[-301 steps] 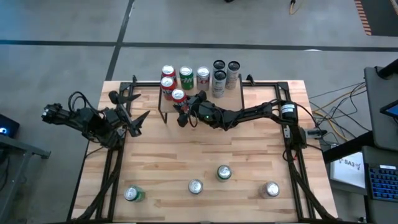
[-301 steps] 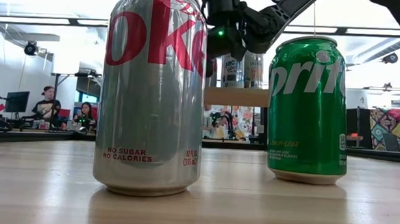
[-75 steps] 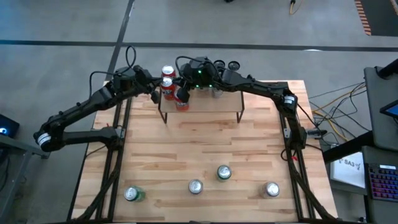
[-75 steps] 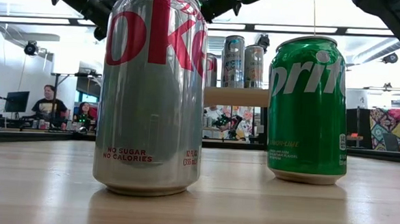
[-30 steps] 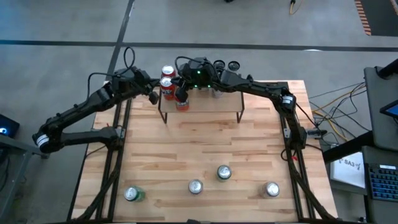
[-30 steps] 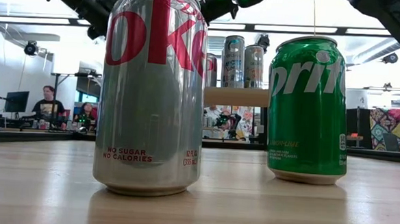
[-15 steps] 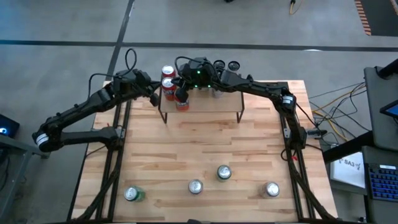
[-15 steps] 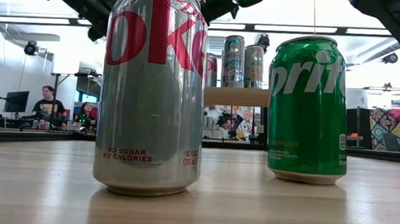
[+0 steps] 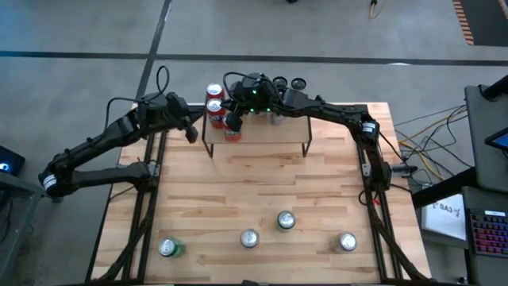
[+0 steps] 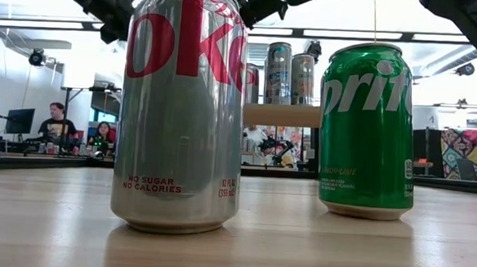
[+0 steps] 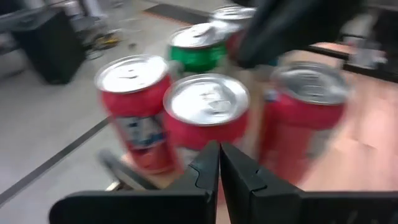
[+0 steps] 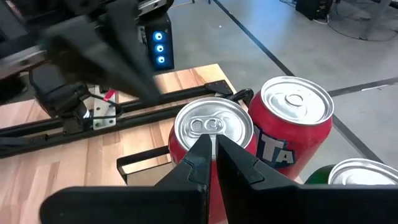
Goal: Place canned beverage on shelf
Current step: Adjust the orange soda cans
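Both grippers have jaws closed and empty. The right gripper (image 9: pixel 231 124) hovers over the red cans (image 9: pixel 213 107) on the shelf (image 9: pixel 262 131); the left gripper (image 9: pixel 191 133) sits just beside the shelf's left end.

Setting: robotics lab or open-plan research workspace, not a home. Evidence follows.

Wooden bench (image 9: pixel 262 199) on a black metal frame, standing on a bare grey concrete floor (image 9: pixel 333 40) marked with dark tape lines. Loose cables (image 9: pixel 432 127) run off the bench's right side toward a laptop (image 9: pixel 488 230) (a second screen edge shows at far left).

Low view, beyond the bench: long ceiling light strips (image 10: pixel 366 34), people seated at desks (image 10: pixel 57 124) with a monitor (image 10: pixel 20 120), and a colourful patterned panel (image 10: pixel 466 154) at far right. Room looks large and shared.
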Controlling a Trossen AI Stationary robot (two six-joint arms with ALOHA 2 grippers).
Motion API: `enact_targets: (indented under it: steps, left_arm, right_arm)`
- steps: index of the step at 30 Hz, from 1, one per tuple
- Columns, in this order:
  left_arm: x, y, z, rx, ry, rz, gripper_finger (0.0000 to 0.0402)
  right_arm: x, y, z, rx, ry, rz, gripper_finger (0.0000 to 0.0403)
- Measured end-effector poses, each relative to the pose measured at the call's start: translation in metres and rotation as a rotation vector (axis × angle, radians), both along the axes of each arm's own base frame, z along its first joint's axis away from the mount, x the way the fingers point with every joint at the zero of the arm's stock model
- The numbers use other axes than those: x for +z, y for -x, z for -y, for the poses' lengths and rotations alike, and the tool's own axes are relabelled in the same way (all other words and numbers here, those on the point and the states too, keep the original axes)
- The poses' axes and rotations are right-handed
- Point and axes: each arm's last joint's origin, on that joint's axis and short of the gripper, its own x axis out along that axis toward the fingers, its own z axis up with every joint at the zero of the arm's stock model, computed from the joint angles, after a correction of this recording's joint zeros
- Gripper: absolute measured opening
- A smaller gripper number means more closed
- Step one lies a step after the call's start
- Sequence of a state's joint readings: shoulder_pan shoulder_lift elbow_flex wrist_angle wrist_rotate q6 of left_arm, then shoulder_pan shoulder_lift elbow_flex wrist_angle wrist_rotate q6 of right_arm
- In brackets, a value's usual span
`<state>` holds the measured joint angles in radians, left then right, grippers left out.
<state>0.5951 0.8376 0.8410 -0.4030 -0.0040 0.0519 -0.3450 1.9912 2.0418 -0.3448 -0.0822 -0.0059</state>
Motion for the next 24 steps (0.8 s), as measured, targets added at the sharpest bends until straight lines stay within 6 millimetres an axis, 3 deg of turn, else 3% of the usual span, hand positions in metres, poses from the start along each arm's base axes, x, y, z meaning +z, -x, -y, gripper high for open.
enact_targets:
  steps: [12,24]
  left_arm:
    - [-0.008,-0.022,0.005,-0.121,0.023,-0.023,0.0000]
    - [-0.012,-0.034,-0.004,-0.043,0.012,-0.008,0.0000]
  right_arm:
    - [-0.004,-0.002,0.001,-0.006,-0.005,-0.003,0.0012]
    - [-0.004,-0.002,0.001,-0.006,-0.004,-0.005,0.0012]
